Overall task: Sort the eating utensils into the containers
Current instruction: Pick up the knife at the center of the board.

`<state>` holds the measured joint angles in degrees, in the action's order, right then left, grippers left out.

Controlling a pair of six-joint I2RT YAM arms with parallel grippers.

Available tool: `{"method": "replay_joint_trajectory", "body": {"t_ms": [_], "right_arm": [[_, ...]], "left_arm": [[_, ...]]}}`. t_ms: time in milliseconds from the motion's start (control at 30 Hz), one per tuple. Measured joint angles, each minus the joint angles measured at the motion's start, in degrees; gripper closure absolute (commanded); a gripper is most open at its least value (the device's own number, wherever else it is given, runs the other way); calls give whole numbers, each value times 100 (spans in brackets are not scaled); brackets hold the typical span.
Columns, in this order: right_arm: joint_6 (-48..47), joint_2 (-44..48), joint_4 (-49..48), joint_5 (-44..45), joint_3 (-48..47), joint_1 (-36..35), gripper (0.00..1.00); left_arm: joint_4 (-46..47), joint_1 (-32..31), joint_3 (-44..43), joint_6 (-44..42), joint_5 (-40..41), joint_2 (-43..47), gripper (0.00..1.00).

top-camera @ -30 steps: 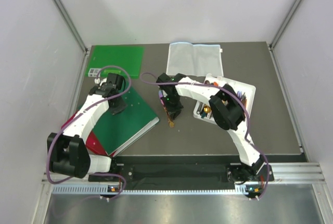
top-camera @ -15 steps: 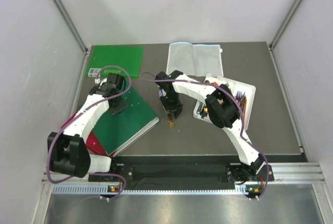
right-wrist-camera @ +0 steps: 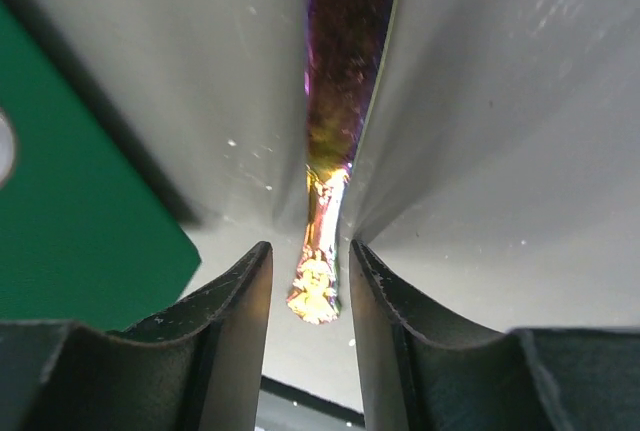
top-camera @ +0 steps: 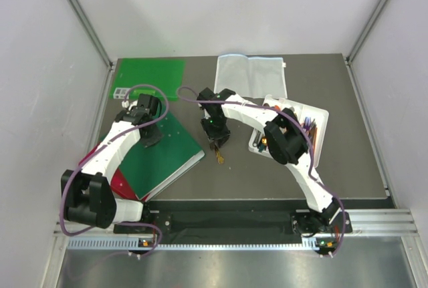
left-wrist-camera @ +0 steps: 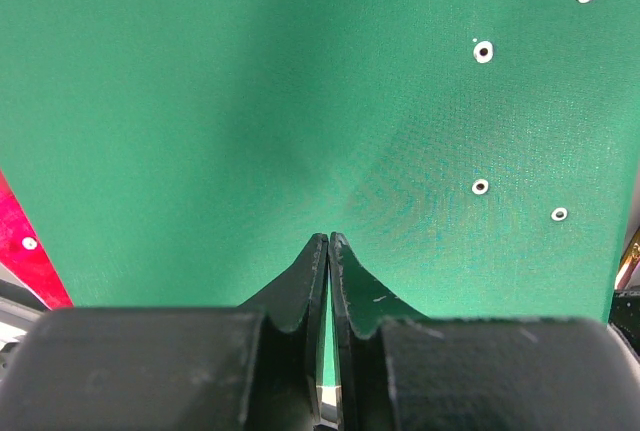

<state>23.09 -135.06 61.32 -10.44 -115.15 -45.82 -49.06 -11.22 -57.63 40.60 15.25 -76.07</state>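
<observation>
The right pincer [right-wrist-camera: 308, 248] is partly open. Its two fingers [right-wrist-camera: 240, 301] stand on each side of a long, thin utensil [right-wrist-camera: 340, 81]. There is a small gap on each side, so the fingers do not squeeze it. The utensil is shiny, purple at the far part and gold at the near end. I cannot tell if it is a spoon, a fork or a knife. It lies flat on the grey bench [top-camera: 348, 168], near the middle, between the green book [top-camera: 164, 151] and the tray [top-camera: 324, 119]. It is not in the tray.

From above, the right arm reaches to the left, away from the tray, and the pincer points down over the utensil. A corner of the green book shows just beside it in the right wrist view.

The tray is white and sits on the right part of the bench. Other utensils [top-camera: 294, 115] lie in it, but they are too small to tell apart.

The left pincer [left-wrist-camera: 328, 239] is closed tight, with its fingers pressed together. It hangs over the green book on the left. A red book [top-camera: 120, 184] peeks out from under the green one.

At the back of the bench lie a flat green sheet [top-camera: 148, 77] and a clear bag [top-camera: 251, 77], well apart from the utensil.
</observation>
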Motion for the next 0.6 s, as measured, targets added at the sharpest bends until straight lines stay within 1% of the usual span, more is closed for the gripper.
{"method": "replay_joint_trajectory", "body": {"t_ms": [167, 400, 600], "right_arm": [[-15, 11, -101, 31, 70, -2, 61], [-109, 173, -190, 129, 382, -72, 62], [-238, 372, -221, 595, 717, -291, 67]], "left_arm": [[7, 0, 11, 0, -2, -9, 91], [9, 0, 13, 0, -2, -20, 91], [9, 0, 17, 0, -2, -20, 91]]}}
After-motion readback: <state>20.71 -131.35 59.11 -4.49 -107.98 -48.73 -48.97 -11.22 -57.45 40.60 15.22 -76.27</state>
